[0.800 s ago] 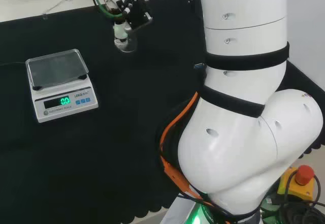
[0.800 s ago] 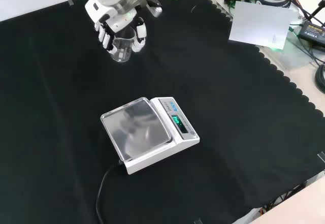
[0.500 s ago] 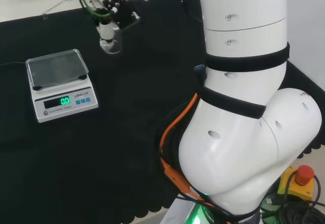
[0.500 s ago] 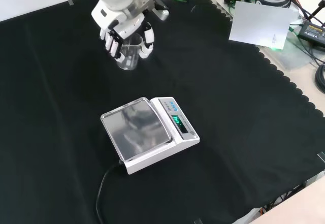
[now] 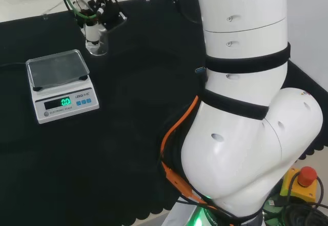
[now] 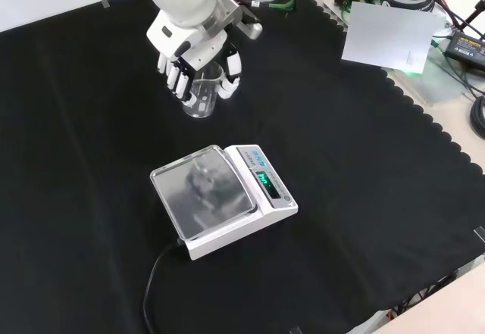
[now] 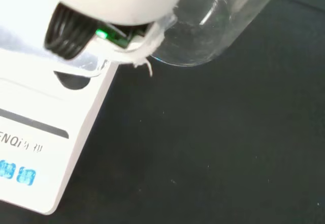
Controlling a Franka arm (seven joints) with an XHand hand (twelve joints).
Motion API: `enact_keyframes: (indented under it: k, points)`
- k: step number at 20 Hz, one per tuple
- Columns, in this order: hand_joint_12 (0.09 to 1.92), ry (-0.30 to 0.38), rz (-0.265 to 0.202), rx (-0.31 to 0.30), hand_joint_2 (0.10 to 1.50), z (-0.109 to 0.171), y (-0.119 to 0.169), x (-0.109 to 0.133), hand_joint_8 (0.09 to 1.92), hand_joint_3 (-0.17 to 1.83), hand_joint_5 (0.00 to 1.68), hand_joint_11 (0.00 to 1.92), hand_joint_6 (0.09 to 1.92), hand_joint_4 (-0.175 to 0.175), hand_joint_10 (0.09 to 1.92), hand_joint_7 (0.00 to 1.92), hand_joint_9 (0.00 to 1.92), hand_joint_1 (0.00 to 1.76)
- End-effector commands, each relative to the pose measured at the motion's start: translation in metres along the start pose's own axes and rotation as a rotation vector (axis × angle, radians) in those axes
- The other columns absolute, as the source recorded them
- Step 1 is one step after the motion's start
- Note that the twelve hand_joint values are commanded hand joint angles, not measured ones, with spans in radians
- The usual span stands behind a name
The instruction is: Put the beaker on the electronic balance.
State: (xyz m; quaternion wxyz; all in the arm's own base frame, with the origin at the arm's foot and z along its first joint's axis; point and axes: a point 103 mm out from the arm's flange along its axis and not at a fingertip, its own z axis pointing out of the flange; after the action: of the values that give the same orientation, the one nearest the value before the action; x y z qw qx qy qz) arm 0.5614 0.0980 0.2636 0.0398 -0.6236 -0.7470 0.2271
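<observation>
In the front view, the electronic balance [image 6: 223, 200] sits on the black-clothed counter [image 6: 364, 198] with its pan bare, its cable [image 6: 155, 277] trailing toward the view's lower left. Above it in that view, the hand [image 6: 198, 55] holds a clear glass beaker [image 6: 201, 98] upright, fingers curled round it, clear of the balance.

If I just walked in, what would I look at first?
Probably the black and white hand in the middle top of the front view, curled round a clear beaker held up off the black cloth. Just below it sits the white balance with glowing green numbers, its pan bare.
</observation>
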Motion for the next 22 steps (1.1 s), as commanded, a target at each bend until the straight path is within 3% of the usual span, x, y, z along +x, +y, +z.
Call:
enact_keyframes:
  k: [1, 6, 9, 18, 20, 22]
  points:
    - [1.24, 0.008, -0.015, -0.010, 0.47, 0.020, 0.008, -0.012, 1.10, 0.73, 0.95, 0.83, 0.95, 0.034, 0.70, 0.93, 1.09, 1.20]
    - [1.24, -0.031, -0.043, -0.009, 0.47, -0.022, 0.007, 0.053, 1.10, 0.74, 0.96, 0.83, 0.94, 0.033, 0.70, 0.93, 1.09, 1.20]
    - [1.24, -0.036, -0.069, -0.009, 0.47, -0.035, 0.014, 0.077, 1.10, 0.74, 0.96, 0.83, 0.94, 0.032, 0.69, 0.93, 1.09, 1.20]
    - [1.24, -0.086, -0.121, -0.047, 0.47, -0.049, 0.024, 0.105, 1.10, 0.75, 0.97, 0.83, 0.94, 0.028, 0.69, 0.93, 1.10, 1.21]
    - [1.24, -0.067, -0.129, -0.048, 0.47, -0.045, 0.021, 0.088, 1.10, 0.75, 0.97, 0.83, 0.94, 0.027, 0.69, 0.93, 1.10, 1.21]
    - [1.24, -0.072, -0.129, -0.036, 0.47, -0.044, 0.022, 0.094, 1.10, 0.75, 0.97, 0.83, 0.94, 0.026, 0.69, 0.93, 1.10, 1.21]
